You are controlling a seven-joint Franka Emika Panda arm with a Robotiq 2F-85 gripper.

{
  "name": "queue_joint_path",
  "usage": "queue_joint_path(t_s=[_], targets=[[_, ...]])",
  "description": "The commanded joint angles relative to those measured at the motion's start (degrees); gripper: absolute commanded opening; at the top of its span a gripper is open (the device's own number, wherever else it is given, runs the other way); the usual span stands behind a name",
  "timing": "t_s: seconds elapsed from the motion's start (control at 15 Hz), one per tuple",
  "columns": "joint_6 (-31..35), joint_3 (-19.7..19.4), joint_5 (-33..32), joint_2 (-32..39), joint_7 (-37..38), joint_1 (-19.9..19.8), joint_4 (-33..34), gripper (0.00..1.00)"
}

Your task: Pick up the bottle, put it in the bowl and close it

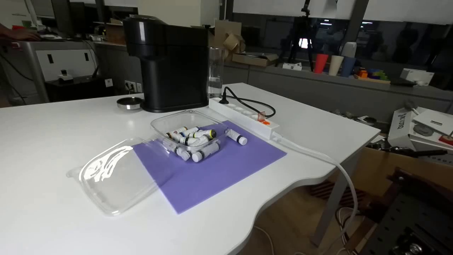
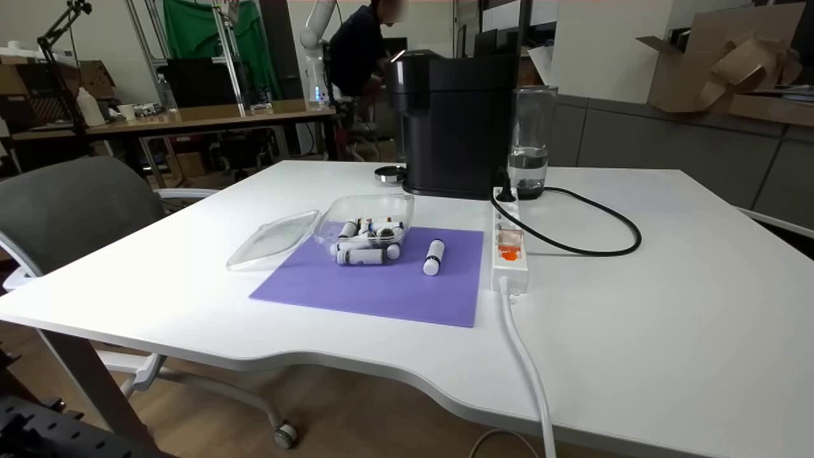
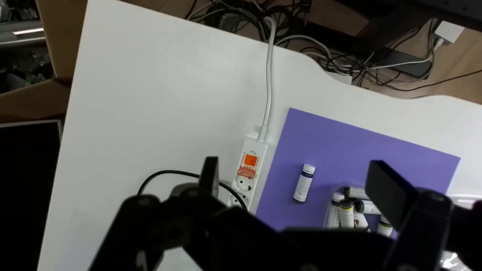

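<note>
A lone bottle lies on its side on the purple sheet in both exterior views (image 1: pixel 235 136) (image 2: pixel 434 257). It has a white label, dark bands and a white cap; no orange end shows on it. It also shows in the wrist view (image 3: pixel 304 185), between the finger lines. The see-through bowl (image 1: pixel 168 121) (image 2: pixel 365 203) (image 3: pixel 340 184) stands beside it, holding several similar bottles. The clear lid (image 1: pixel 118 177) (image 2: pixel 273 242) lies apart from the bowl. My gripper (image 3: pixel 295 165) is wide open and empty above the table; the right finger hides part of the bowl. Neither exterior view shows it.
A white power strip (image 1: pixel 244 117) (image 2: pixel 510 254) (image 3: pixel 248 165) with a black cord lies close beside the purple sheet (image 1: pixel 219 177). A black coffee machine (image 1: pixel 173 67) with a clear water tank (image 2: pixel 531 140) stands behind the bowl. A small metal dish (image 1: pixel 130 103) sits next to it.
</note>
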Motion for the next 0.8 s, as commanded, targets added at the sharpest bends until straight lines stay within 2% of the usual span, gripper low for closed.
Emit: queue_joint_path(t_s=[0.0,0.13,0.53,0.73], targets=[[-0.1,0.1,0.0,0.0,0.0,-0.1,0.1,1.0],[0.9,0.4,-1.0,-0.2,1.4,-0.2,-0.3,1.0],[22.8,2.6,-5.9,0.7,12.6,-0.5,-8.2,1.0],[29.4,3.5,-5.1,3.5,17.3,-0.5,-11.7,1.0]])
